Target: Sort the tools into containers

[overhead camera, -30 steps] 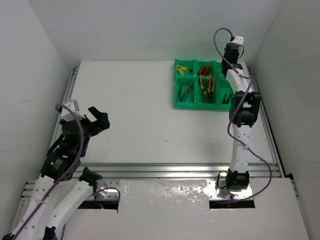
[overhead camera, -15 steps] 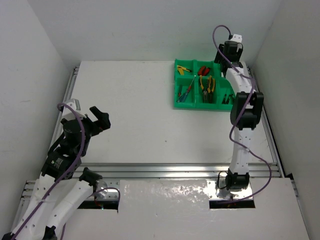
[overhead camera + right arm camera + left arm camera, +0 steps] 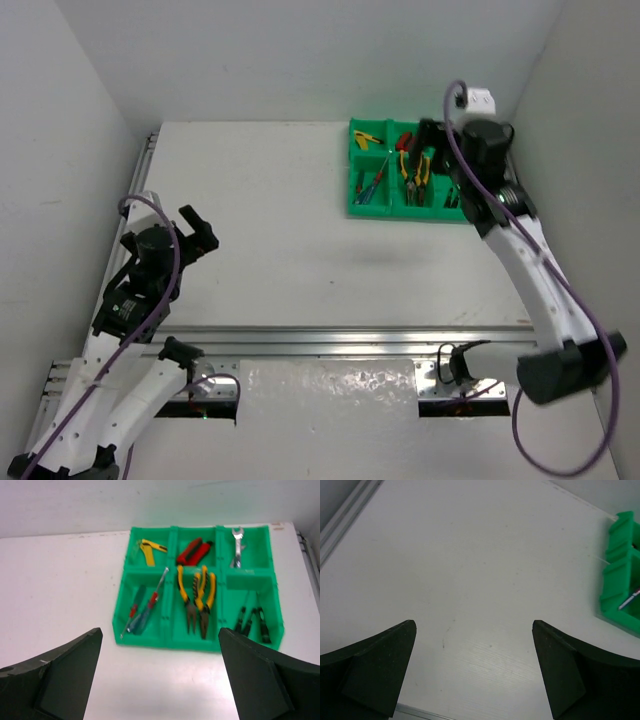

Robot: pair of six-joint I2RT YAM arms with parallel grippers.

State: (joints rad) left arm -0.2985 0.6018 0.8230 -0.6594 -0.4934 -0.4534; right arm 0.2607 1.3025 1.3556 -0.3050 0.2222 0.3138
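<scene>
The green tray of containers stands at the table's far right. It holds tools: a yellow knife, a red knife, a silver wrench, screwdrivers, yellow-handled pliers and dark-handled tools. My right gripper is open and empty, raised over the tray's right side and looking down on it. Far from the tray, my left gripper is open over bare table at the left.
An aluminium rail runs along the near edge, and another down the left side. White walls close in the table on the left, back and right. The tray's corner shows at the right of the left wrist view.
The right gripper has opened, and its arm has swung up and back from the tray's far right compartments. The left arm has barely shifted.
</scene>
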